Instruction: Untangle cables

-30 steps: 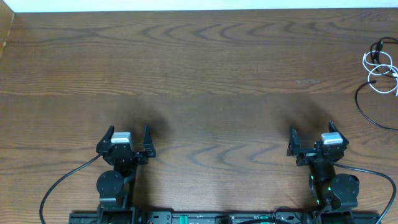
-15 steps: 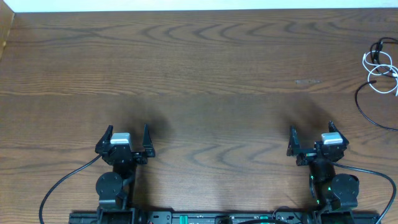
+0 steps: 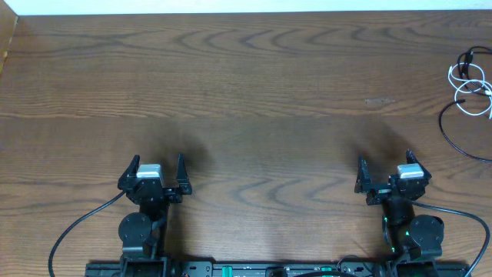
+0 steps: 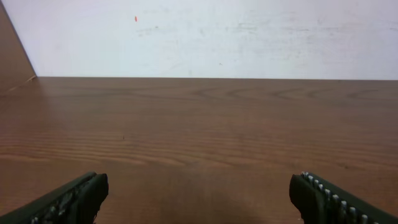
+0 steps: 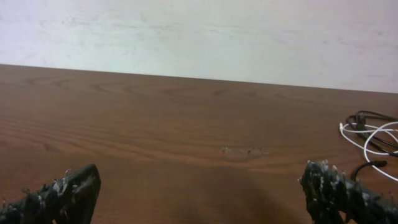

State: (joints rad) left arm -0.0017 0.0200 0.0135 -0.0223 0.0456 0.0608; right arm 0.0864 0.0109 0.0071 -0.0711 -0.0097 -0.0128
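free: table (image 3: 254, 100) middle and left | obstacle: cables (image 3: 469, 81) bunched far right edge

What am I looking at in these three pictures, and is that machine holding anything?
This is a robot with two arms at a wooden table. One picture looks straight down from above. The other two come from a small camera on each wrist, so the dark shapes in their bottom corners are that arm's own fingers. From above, the left fingers and the right fingers are spread open and hold nothing. At the table's far right edge lie thin black and white cables, looped together and partly out of frame. The right wrist camera sees them; the left does not.
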